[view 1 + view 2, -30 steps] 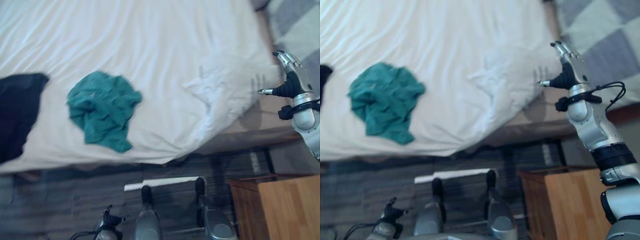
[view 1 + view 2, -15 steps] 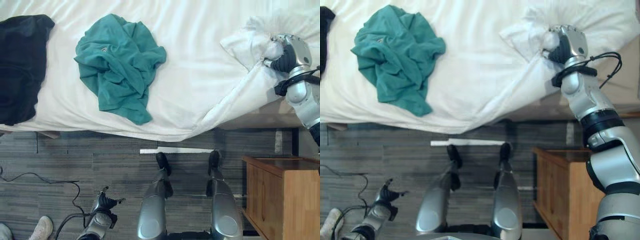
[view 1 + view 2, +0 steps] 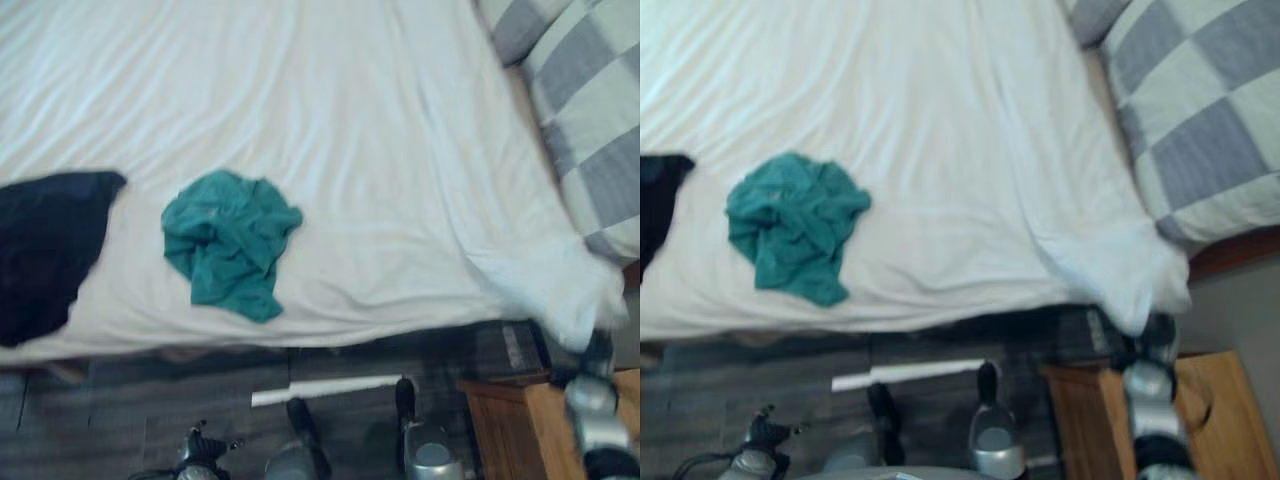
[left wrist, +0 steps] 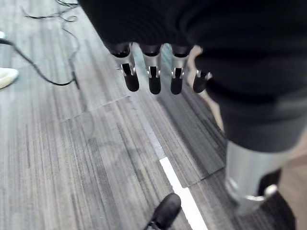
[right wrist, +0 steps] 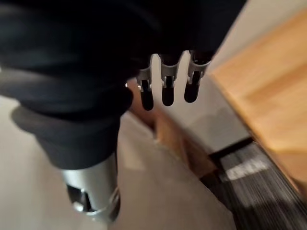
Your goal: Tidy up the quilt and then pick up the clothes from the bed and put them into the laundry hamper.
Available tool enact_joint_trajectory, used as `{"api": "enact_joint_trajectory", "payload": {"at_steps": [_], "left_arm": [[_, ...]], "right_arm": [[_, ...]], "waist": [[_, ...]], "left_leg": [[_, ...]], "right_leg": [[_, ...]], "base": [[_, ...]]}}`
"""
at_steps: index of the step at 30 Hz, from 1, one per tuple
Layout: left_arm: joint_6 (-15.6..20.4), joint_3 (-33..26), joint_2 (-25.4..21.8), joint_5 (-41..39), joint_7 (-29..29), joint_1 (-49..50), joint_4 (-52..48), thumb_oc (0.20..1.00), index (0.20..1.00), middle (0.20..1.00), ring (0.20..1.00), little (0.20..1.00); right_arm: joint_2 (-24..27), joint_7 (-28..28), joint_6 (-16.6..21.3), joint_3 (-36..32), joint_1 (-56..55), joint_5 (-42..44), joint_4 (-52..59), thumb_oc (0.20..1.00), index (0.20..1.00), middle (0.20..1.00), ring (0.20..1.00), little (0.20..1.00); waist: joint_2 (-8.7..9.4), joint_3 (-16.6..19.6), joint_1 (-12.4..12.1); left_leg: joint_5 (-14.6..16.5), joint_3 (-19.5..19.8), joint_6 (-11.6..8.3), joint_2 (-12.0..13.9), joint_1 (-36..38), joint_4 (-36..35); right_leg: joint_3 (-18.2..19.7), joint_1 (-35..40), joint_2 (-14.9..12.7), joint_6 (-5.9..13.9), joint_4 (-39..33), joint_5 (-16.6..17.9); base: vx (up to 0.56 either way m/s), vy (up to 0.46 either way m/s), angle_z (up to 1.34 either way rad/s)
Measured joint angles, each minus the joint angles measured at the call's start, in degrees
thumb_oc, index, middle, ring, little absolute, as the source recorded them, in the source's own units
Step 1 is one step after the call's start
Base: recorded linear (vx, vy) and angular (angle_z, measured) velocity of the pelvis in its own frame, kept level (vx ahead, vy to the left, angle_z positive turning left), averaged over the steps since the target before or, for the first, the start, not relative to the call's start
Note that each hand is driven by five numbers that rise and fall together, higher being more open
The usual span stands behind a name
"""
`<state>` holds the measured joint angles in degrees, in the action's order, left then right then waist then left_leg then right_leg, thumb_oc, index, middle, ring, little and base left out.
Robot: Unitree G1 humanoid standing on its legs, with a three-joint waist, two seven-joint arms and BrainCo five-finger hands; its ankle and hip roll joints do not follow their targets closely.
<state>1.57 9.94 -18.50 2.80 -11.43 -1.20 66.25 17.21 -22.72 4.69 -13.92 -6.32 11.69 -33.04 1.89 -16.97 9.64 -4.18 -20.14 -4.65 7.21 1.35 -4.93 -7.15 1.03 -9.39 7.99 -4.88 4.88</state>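
A white quilt (image 3: 330,150) lies spread over the bed, and its near right corner (image 3: 585,300) hangs over the edge. A crumpled teal garment (image 3: 230,245) rests on the quilt near the front edge, with a black garment (image 3: 45,250) to its left. My right hand (image 3: 1152,340) hangs low just below that quilt corner, its fingers (image 5: 165,91) straight and holding nothing. My left hand (image 3: 200,455) hangs by the floor in front of the bed, fingers (image 4: 151,79) straight and empty.
A grey and white checked pillow (image 3: 1200,110) lies at the bed's right end. A wooden nightstand (image 3: 1210,400) stands beside my right arm. A white strip (image 3: 325,388) lies on the grey plank floor before the bed.
The camera has shifted. My right hand has let go of the bunched quilt corner and dropped beside the nightstand. The quilt now lies flatter, its corner hanging over the edge.
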Motion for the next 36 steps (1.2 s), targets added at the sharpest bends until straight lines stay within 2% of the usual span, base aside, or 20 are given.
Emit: {"api": "enact_joint_trajectory", "payload": {"at_steps": [1,3,6,7,8,11,13,15,17,20,21,23,24,26,27,30,32,34,36], "left_arm": [[0.57,-0.56,1.11,-0.17,0.27,-0.14,0.01,1.000,1.000,1.000,1.000,1.000],[0.53,-1.97,2.38,-0.42,0.34,-1.14,-0.09,1.000,1.000,1.000,1.000,1.000],[0.00,-1.95,2.43,-0.48,0.79,-0.90,-0.01,1.000,1.000,1.000,1.000,1.000],[-0.22,-1.93,2.43,-0.50,0.91,-0.78,0.01,1.000,1.000,1.000,1.000,1.000],[-0.41,-1.94,2.38,-0.53,0.97,-0.54,0.06,1.000,1.000,1.000,1.000,1.000],[-0.14,-1.53,2.22,-0.49,1.03,1.68,0.06,1.000,1.000,1.000,1.000,1.000],[-0.20,-1.20,2.25,-0.45,1.20,2.64,0.00,1.000,1.000,1.000,1.000,1.000],[-0.17,-0.94,2.32,-0.44,1.35,3.51,0.17,1.000,1.000,1.000,1.000,1.000],[0.01,0.80,2.12,-0.38,1.36,3.20,0.01,1.000,1.000,1.000,1.000,1.000],[0.49,2.31,1.67,-0.32,1.28,-2.17,0.08,1.000,1.000,1.000,1.000,1.000],[0.71,3.21,2.03,-0.43,0.90,-3.83,-0.24,1.000,1.000,1.000,1.000,1.000],[0.93,3.44,2.05,-0.44,0.62,-4.80,-0.30,1.000,1.000,1.000,1.000,1.000],[0.93,3.02,2.05,-0.45,0.43,-4.97,-0.35,1.000,1.000,1.000,1.000,1.000],[0.84,2.51,1.75,-0.69,0.10,-5.57,-0.44,1.000,1.000,1.000,1.000,1.000],[0.83,2.46,1.48,-1.70,0.08,-5.48,-0.40,1.000,1.000,1.000,1.000,1.000],[1.02,1.33,0.44,-2.75,-0.06,-6.16,-0.80,1.000,1.000,1.000,1.000,1.000],[0.82,1.96,-0.50,-2.78,-0.29,-7.42,-1.04,1.000,1.000,1.000,1.000,1.000],[0.97,2.00,-0.69,-2.77,-0.40,-7.79,-1.22,1.000,1.000,1.000,1.000,1.000],[0.77,2.05,-0.72,-2.76,-0.56,-7.63,-0.96,1.000,1.000,1.000,1.000,1.000]], "right_arm": [[-1.90,0.48,-0.49,1.57,-2.30,4.76,-4.74,1.000,1.000,1.000,1.000,1.000],[-1.31,-0.39,-2.30,0.73,-3.94,10.15,-10.64,1.000,1.000,1.000,1.000,1.000],[2.02,-2.30,-3.17,-1.86,-5.14,11.14,-8.72,1.000,1.000,1.000,1.000,1.000],[3.78,-3.33,-3.24,-3.75,-5.01,10.88,-5.88,0.642,0.642,0.642,0.642,0.642],[6.30,-4.78,-2.28,-4.84,-4.53,10.58,-4.17,0.200,0.200,0.200,0.200,0.200],[14.56,-7.15,-1.35,-5.63,-0.68,5.72,5.30,0.200,0.200,0.200,0.200,0.200],[17.11,-7.18,0.47,-4.79,2.91,2.52,9.94,0.200,0.200,0.200,0.200,0.200],[18.33,-7.15,0.43,-2.98,6.38,1.35,12.01,0.200,0.200,0.200,0.200,0.200],[20.57,-7.11,1.70,3.22,13.44,-0.69,14.58,0.200,0.200,0.200,0.200,0.200],[20.99,-5.91,3.02,8.71,23.47,-2.26,12.49,0.200,0.200,0.200,0.200,0.200],[19.80,-5.91,3.32,10.08,26.50,-2.31,9.83,0.200,0.200,0.200,0.200,0.200],[18.18,-5.12,2.87,12.98,29.28,-2.30,6.27,0.200,0.200,0.200,0.200,0.200],[15.31,-4.83,2.63,13.18,30.03,-2.31,2.42,0.200,0.200,0.200,0.200,0.200],[12.54,-4.93,2.69,13.06,29.39,-2.10,-2.67,0.200,0.200,0.200,0.200,0.200],[11.58,-5.12,3.85,12.42,29.36,-2.29,-3.68,0.200,0.200,0.200,0.200,0.200],[9.16,-5.46,3.86,10.15,28.84,-1.94,-7.30,0.200,0.200,0.200,0.200,0.200],[5.16,-4.85,4.08,6.88,25.55,-0.55,-12.32,0.200,0.200,0.200,0.200,0.200],[3.41,-3.99,2.39,7.87,19.47,0.05,-14.61,0.200,0.200,0.200,0.200,0.200],[2.01,-2.23,-0.79,7.82,13.74,0.35,-22.78,0.200,0.200,0.200,0.200,0.200]], "waist": [[-0.21,2.49,1.85],[-0.87,3.98,4.34],[-1.02,5.68,4.56],[-1.17,5.87,4.57],[-1.19,6.24,4.54],[-1.02,7.59,4.36],[-0.49,7.43,4.22],[-0.27,7.36,3.37],[-0.65,6.39,2.10],[-0.57,-0.23,-0.02],[-1.20,-2.76,-1.76],[-1.53,-5.07,-2.49],[-1.72,-7.01,-3.41],[-1.54,-9.38,-3.61],[-1.35,-9.62,-3.55],[-0.39,-10.19,-2.63],[0.67,-9.90,-2.10],[0.98,-9.68,-2.03],[1.16,-8.76,-1.65]], "left_leg": [[0.77,-0.82,-0.32,0.15,0.03,-0.19],[0.96,-1.30,-0.30,0.12,0.12,-0.19],[1.05,-1.63,-0.28,0.44,-0.23,-0.21],[1.14,-1.66,-0.24,0.44,-0.16,-0.21],[1.08,-1.66,-0.31,0.47,-0.21,-0.20],[1.21,-1.73,-0.10,0.81,-1.30,-0.20],[0.24,-1.33,-0.43,0.84,-2.44,0.08],[-0.08,-1.10,-0.28,0.95,-3.13,0.16],[-0.99,-0.90,-0.12,1.06,-5.78,0.38],[-1.40,0.90,0.31,1.47,-10.14,3.35],[-1.49,1.79,0.38,1.82,-11.99,5.05],[-1.16,2.58,0.67,1.73,-14.15,6.50],[-1.17,2.88,0.77,1.98,-15.34,7.47],[-0.45,3.13,1.12,1.88,-16.04,8.46],[-0.08,3.05,1.23,1.89,-16.31,9.07],[0.69,3.33,1.63,1.70,-15.16,10.07],[1.39,3.27,1.49,1.56,-12.23,9.46],[1.72,3.09,1.28,1.44,-9.09,8.22],[1.88,2.35,0.77,1.09,-6.41,6.54]], "right_leg": [[1.38,-0.95,-0.15,-0.01,-0.14,-0.03],[1.92,-1.15,-0.17,0.01,0.11,0.00],[2.44,-1.97,0.11,0.00,-0.14,0.01],[2.52,-1.91,0.09,0.00,-0.14,0.01],[2.78,-1.99,0.12,0.08,-0.13,0.08],[2.99,-3.34,0.44,0.11,-0.15,0.05],[2.93,-4.15,0.61,0.25,-0.13,0.22],[2.67,-4.50,0.68,0.27,-0.11,0.26],[2.78,-7.18,1.23,0.61,0.29,0.67],[1.30,-9.57,0.74,0.69,1.38,1.27],[0.95,-11.16,0.66,0.39,3.11,1.08],[0.28,-12.68,0.30,-0.54,4.57,0.46],[0.25,-14.42,0.34,-0.61,6.68,0.27],[0.29,-15.83,-0.13,-1.01,9.50,-0.95],[0.47,-16.35,-0.29,-0.94,10.55,-1.47],[0.41,-15.00,-0.71,-0.80,11.65,-2.16],[0.29,-11.95,-0.74,-0.89,10.70,-2.60],[0.19,-8.71,-0.67,-0.71,9.16,-2.85],[0.65,-6.00,-0.52,0.00,6.74,-2.53]], "base": [[0.10,0.037,-0.48],[0.07,0.037,-0.29],[0.05,0.044,-0.07],[0.03,0.023,-0.04],[0.00,0.000,0.00],[-0.01,-0.008,-0.01],[-0.09,-0.044,0.06],[-0.17,-0.057,0.06],[-0.18,-0.065,0.07],[-0.11,-0.084,0.30],[-0.11,-0.116,0.24],[-0.05,-0.061,0.22],[-0.06,-0.053,0.15],[-0.03,-0.017,0.06],[0.00,0.000,0.00],[0.04,0.055,0.07],[0.07,0.063,0.05],[0.09,0.084,-0.07],[0.09,0.099,-0.17]]}}
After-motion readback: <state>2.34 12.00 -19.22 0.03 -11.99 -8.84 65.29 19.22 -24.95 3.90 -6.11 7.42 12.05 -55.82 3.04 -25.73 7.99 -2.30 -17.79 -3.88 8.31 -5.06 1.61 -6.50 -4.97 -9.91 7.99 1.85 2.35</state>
